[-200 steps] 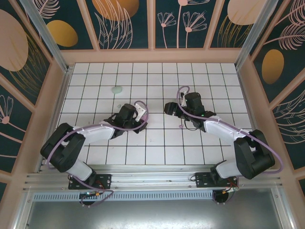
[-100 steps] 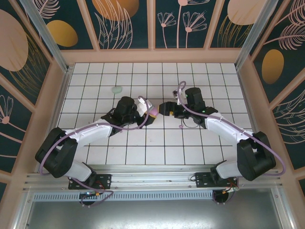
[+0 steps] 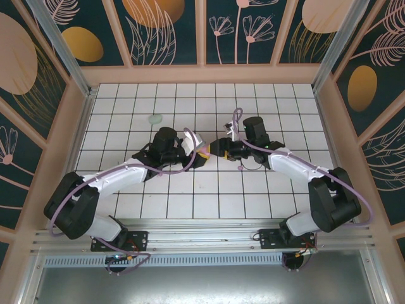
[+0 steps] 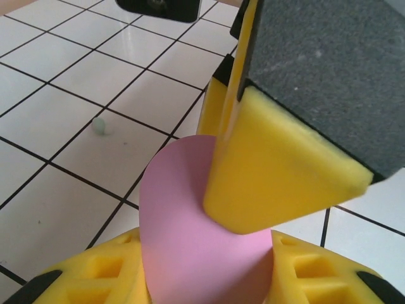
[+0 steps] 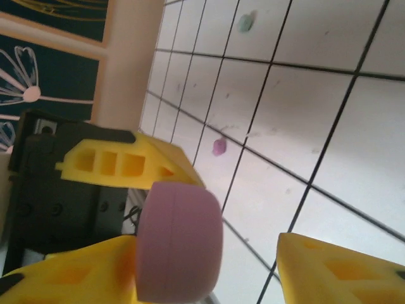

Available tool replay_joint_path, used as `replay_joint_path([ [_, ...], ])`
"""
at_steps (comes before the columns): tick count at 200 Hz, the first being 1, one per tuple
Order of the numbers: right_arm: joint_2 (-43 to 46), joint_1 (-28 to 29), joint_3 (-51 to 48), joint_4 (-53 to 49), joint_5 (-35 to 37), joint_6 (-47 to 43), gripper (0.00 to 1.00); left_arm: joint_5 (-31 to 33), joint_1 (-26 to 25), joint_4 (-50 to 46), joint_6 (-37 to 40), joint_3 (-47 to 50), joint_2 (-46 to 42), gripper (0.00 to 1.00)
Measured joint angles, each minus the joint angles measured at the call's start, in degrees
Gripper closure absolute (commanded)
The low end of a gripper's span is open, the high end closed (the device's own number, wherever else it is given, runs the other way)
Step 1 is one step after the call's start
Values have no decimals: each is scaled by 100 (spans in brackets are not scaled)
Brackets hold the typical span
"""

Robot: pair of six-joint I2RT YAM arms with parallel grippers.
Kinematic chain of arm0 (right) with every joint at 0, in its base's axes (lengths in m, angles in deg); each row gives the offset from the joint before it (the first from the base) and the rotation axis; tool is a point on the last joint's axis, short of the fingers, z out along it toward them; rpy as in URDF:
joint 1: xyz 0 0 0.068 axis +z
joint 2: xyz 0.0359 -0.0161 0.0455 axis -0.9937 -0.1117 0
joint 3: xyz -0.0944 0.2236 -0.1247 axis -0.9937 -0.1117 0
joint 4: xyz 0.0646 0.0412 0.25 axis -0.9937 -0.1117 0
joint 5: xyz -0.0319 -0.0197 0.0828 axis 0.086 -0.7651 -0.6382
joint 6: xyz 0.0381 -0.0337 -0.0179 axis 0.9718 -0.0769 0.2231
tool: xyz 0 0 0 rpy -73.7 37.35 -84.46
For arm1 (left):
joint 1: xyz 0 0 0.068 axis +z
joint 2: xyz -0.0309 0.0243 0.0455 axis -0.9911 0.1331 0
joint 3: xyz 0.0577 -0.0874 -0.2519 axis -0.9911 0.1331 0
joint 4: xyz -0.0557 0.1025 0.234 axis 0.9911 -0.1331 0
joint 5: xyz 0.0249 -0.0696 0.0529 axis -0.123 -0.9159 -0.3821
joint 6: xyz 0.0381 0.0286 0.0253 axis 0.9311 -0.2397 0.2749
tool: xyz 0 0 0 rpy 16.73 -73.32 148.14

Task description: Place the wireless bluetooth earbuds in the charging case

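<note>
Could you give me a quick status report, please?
Left gripper shut on pink case. Right gripper open at the case. Pink bud lying loose. No obstruction seen.

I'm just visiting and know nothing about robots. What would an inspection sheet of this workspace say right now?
Surface: white tiled table.
Job's things: pink case held above the tiles; pink earbud and mint earbud loose on the tiles.
Clutter: nothing seen.
Grippers: left gripper shut on the pink case; right gripper has its fingers open around it.
Cables: purple cable looped along each arm.
Surroundings: floral wall panels.
</note>
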Motion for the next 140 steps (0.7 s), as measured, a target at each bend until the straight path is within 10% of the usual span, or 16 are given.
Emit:
replay_joint_path([
  [30,-2,9,9,190,-234,262,73,2,-2,-33,114,0,-24,68],
  [52,-2,2,-24,345,-278,695,79,55,-4,-13,175,0,-57,46],
  [140,540,-15,-459,1919,15,3099,82,197,96,1620,-903,525,-1102,26],
])
